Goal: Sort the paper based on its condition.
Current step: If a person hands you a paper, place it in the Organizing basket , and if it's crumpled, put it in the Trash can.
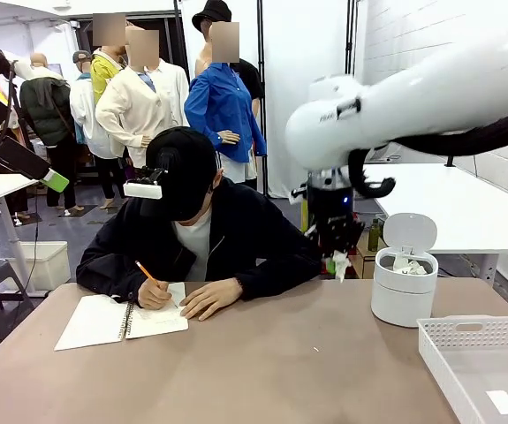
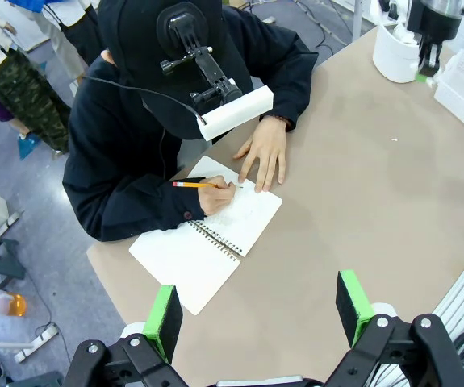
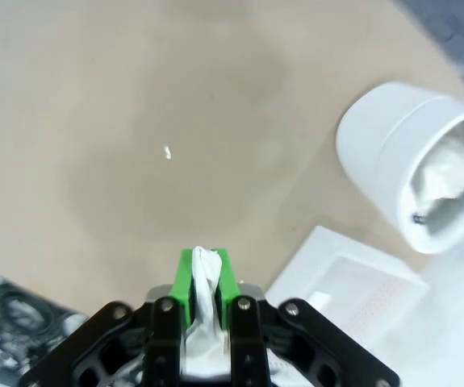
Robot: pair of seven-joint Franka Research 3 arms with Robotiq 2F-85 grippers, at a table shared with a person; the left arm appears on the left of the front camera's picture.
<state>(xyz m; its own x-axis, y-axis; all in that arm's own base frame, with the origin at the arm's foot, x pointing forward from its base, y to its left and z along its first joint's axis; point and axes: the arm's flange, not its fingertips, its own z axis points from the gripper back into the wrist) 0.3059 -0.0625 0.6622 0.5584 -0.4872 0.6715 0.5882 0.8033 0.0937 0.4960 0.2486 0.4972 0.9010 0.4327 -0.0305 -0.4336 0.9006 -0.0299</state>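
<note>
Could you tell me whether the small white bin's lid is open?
Open: the round white plastic bin has its lid raised, with crumpled white paper visible inside.

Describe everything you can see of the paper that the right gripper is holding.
The paper is a thin white crumpled strip, creased and folded. It is pinched upright between the green pads of the right gripper, whose jaws are shut on it, high above the tan table. Only the pads touch it. Its lower end hangs past the fingertips.

Bin left of basket, paper inside.
</note>
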